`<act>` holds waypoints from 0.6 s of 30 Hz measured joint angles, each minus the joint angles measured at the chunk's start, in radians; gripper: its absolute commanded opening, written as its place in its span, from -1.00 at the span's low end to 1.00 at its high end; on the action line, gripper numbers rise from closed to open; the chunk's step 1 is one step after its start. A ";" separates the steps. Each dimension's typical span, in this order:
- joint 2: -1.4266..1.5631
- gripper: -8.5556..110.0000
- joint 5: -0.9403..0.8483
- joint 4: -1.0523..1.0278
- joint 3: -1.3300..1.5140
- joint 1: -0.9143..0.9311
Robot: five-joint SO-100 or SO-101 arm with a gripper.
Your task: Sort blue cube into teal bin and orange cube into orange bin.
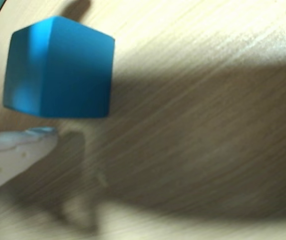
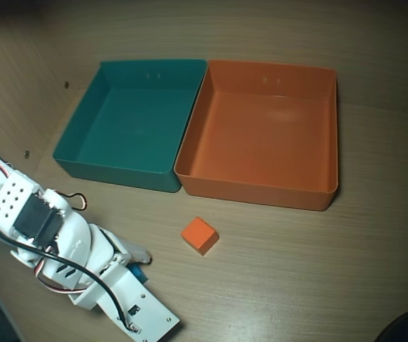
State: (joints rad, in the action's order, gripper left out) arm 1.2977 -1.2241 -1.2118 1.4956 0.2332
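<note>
Orange bin (image 2: 260, 132): sitting empty, touching the teal bin (image 2: 129, 125), also empty.
Arm: reaching over the table's near left in the overhead view.
Orange cube (image 2: 199, 235): lying loose before the bins.
Blue cube (image 1: 58, 67): resting just beside one white fingertip (image 1: 35, 140).
Gripper (image 2: 141, 267): half open, whether moving cannot be told; sorting apparently not begun.

Teal bin (image 2: 129, 125) and orange bin (image 2: 260, 135) touching, both empty — orange cube (image 2: 199, 235) near them — blue cube (image 1: 58, 67) on wood.
</note>
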 measured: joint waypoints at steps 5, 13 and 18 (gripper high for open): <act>0.000 -0.98 0.000 0.000 0.000 0.002; 0.038 -0.95 0.000 0.000 -0.002 0.000; 0.206 -0.96 0.000 0.000 -0.115 -0.049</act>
State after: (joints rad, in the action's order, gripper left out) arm 1.5033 -1.2241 -1.2118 1.3806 0.1841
